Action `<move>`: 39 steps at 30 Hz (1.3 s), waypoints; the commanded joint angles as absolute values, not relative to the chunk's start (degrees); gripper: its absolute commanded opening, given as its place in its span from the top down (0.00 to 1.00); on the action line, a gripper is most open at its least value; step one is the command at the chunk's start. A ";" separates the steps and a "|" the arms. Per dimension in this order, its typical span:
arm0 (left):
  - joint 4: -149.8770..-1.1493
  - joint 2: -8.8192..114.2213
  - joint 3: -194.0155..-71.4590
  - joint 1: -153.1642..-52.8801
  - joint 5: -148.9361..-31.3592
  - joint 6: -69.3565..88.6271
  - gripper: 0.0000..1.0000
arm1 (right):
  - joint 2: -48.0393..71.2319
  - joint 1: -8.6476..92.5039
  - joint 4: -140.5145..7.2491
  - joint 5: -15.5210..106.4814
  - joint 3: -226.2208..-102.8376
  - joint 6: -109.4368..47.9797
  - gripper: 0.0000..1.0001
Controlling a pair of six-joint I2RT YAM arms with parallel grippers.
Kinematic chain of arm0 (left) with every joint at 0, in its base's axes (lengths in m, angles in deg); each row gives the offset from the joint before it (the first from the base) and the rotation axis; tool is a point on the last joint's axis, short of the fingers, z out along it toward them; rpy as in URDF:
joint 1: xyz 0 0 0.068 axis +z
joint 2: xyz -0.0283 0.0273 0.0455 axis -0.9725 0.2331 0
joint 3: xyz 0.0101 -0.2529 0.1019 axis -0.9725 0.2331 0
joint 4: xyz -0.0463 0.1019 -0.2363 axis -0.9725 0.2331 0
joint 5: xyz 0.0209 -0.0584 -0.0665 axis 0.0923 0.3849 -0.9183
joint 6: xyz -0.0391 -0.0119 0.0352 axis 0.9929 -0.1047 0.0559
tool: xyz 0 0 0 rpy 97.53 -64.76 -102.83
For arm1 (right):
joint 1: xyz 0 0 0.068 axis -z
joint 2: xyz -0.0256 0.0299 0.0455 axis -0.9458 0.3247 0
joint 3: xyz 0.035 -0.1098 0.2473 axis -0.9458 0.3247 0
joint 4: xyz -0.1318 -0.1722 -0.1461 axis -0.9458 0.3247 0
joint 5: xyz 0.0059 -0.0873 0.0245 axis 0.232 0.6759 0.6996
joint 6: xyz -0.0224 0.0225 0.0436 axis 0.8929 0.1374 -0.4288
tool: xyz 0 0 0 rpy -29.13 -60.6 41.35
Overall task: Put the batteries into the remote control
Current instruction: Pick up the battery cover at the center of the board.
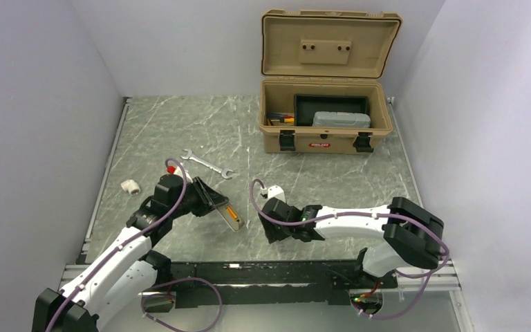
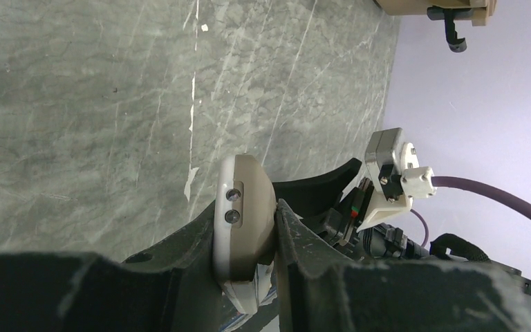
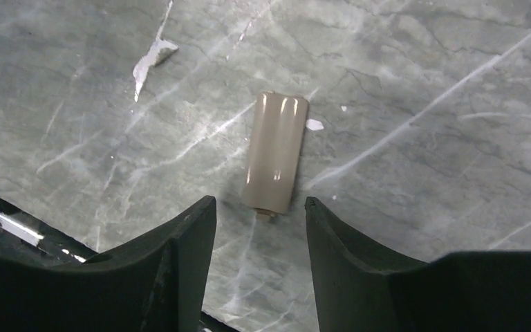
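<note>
My left gripper (image 1: 211,202) is shut on the remote control (image 1: 229,216) and holds it tilted well above the table, grey-tan back up. An orange-copper battery (image 1: 231,213) shows in its open bay; I cannot tell whether there is a second one. In the left wrist view the remote's rounded end (image 2: 243,207) is clamped between the fingers of the left gripper (image 2: 245,211). My right gripper (image 1: 271,228) is open and empty, low over the table right of the remote. In the right wrist view the right gripper (image 3: 259,204) hovers just short of a tan battery cover (image 3: 275,152) lying flat.
A silver wrench (image 1: 207,164) lies behind the left gripper. A small white fitting (image 1: 130,186) lies at the left edge. An open tan toolbox (image 1: 326,135) stands at the back right. A black rail (image 1: 263,273) runs along the near edge.
</note>
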State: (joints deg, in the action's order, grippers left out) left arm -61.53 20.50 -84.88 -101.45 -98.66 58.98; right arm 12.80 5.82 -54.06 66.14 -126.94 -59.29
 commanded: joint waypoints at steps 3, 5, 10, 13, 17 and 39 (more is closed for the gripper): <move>-63.88 19.54 -84.18 -100.94 -98.78 59.70 1.00 | 16.17 5.38 -53.99 66.78 -130.94 -56.89 0.52; -64.17 19.72 -84.16 -100.87 -98.91 59.84 1.00 | 16.65 5.21 -53.45 67.02 -131.57 -56.48 0.54; -64.12 20.32 -84.52 -100.78 -99.03 59.50 1.00 | 17.34 4.88 -51.26 68.27 -131.98 -56.55 0.57; -64.43 20.44 -84.29 -100.70 -99.29 59.49 1.00 | 17.47 4.63 -49.96 70.03 -131.37 -57.93 0.59; -64.98 20.35 -83.54 -100.69 -99.25 60.04 1.00 | 17.56 4.27 -49.29 71.08 -130.87 -58.97 0.62; -62.06 20.39 -86.01 -100.52 -97.51 59.26 1.00 | 10.29 3.14 -44.83 77.39 -132.89 -60.20 0.76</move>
State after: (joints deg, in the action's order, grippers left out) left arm -61.18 21.28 -83.35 -100.82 -98.42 59.24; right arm 16.99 3.13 -47.46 73.74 -132.49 -59.18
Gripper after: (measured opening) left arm 0.318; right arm 0.312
